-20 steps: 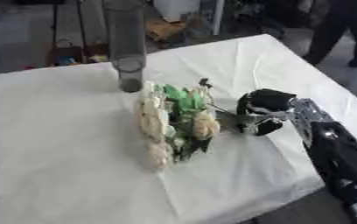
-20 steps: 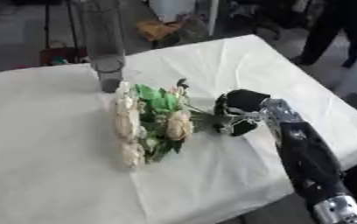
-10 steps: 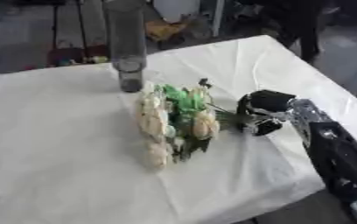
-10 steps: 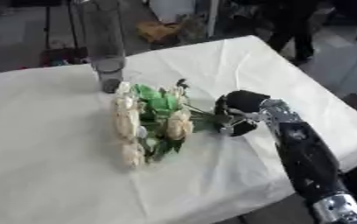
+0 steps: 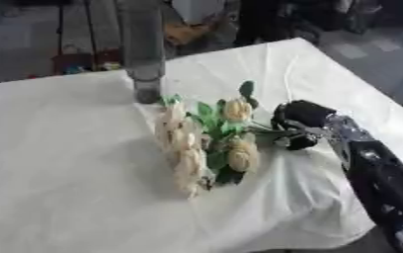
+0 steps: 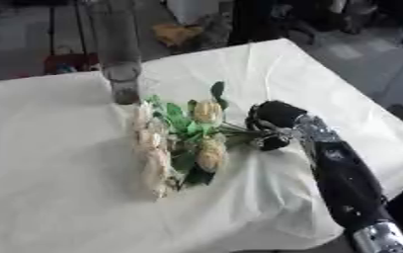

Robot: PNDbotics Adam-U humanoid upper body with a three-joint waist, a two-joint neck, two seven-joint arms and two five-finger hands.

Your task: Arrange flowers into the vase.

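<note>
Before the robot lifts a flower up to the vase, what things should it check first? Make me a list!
1. Vase standing upright at the far side of the table: ok.
2. Vase mouth free to take a stem: cannot tell, the top is cut off from view.
3. Right hand curled round the stems: looks ok, fingers are closed at the stem ends.
4. Only one flower picked: cannot tell; one cream flower sits a bit apart from the bunch, but the stems overlap.
5. Way from flowers to vase free of other things: ok, only white cloth lies between.
6. Left hand ready to help: not ok, it shows in neither view.
</note>
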